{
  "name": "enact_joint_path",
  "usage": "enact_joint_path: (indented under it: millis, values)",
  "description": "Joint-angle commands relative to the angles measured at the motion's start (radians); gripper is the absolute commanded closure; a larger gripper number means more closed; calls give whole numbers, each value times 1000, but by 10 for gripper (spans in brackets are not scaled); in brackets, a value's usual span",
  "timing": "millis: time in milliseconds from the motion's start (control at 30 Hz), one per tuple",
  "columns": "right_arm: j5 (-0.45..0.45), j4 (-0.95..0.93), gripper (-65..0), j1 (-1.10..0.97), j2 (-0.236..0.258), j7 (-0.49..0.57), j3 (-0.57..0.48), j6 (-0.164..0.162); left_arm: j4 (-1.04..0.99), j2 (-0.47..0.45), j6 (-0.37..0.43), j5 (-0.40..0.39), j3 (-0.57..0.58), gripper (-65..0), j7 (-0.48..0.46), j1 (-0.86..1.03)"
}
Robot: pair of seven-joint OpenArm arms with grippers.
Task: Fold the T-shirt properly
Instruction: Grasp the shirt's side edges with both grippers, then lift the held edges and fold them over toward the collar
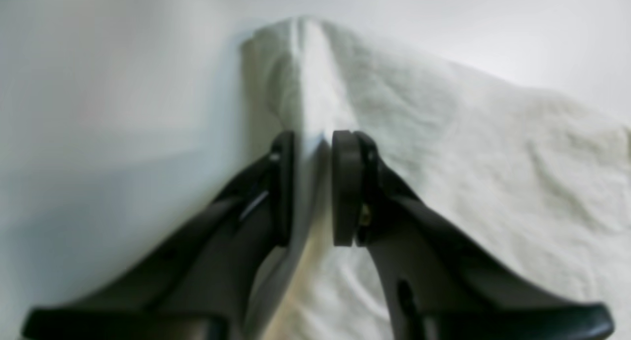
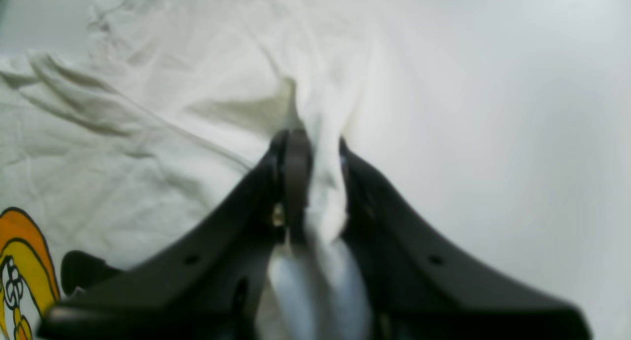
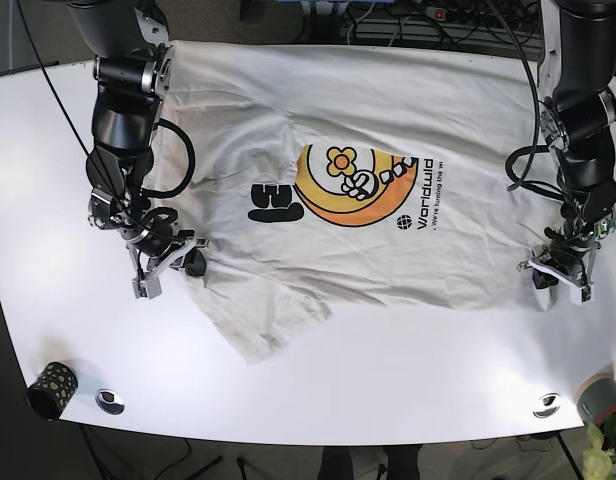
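Both wrist views are soft and blurred, so fine detail of the cloth at the jaws is hard to read. From the base view the shirt [image 3: 368, 190] lies spread face-up on the white bench [image 3: 388, 370], its long axis running side to side: the collar end sits toward the view's left, the hem toward the right, and the print reads sideways. One sleeve pokes out toward the near edge; the far sleeve is partly hidden behind the arm at upper left. The top edge of the shirt reaches the far rim of the bench, where cables crowd in.

The right gripper [image 2: 315, 153] sits at the view's left, near the shoulder, its jaws pinched tight on a bunched ridge of shirt fabric; a corner of the orange print shows at the frame's lower left. The left gripper [image 1: 313, 148] sits at the hem corner on the view's right, jaws closed on a thin raised fold of the shirt, with a narrow gap filled by cloth.

A small patterned cup [image 3: 51, 388] stands near the bench's front corner.
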Motion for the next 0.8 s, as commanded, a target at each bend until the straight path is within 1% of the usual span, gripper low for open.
enact_joint_path:
  millis: [0,67,100,200,333,467,500,567,667,767]
  values:
    - [8,17,-51,25,14,9,2,11,10,-14,-5,1,1,-90,7,-26]
    - [8,31,-51,27,16,9,2,11,12,-14,-23,1,-1,-87,7,-26]
    - [8,55,-51,27,24,9,2,11,26,-16,-40,1,-2,-74,6,-26]
    - [8,101,-51,23,27,6,2,11,73,-17,-82,1,-4,0,7,-14]
    - [8,144,-49,23,30,1,2,11,173,-17,-112,-1,-4,-4,9,29]
    - [8,181,-49,20,36,-11,2,11,274,-16,-114,-5,-6,-3,30,75]
    - [8,193,-49,20,36,-26,2,11,302,-16,-114,-16,-10,-3,43,86]
    - [8,230,-49,11,36,-65,4,11,375,-16,-114,-67,-38,-3,78,126]
    - [8,312,-49,-26,36,-95,6,11,475,-19,-114,-140,-55,-3,127,186]
    - [8,399,-49,-66,36,-118,4,10,572,-20,-114,-183,-56,-1,173,236]
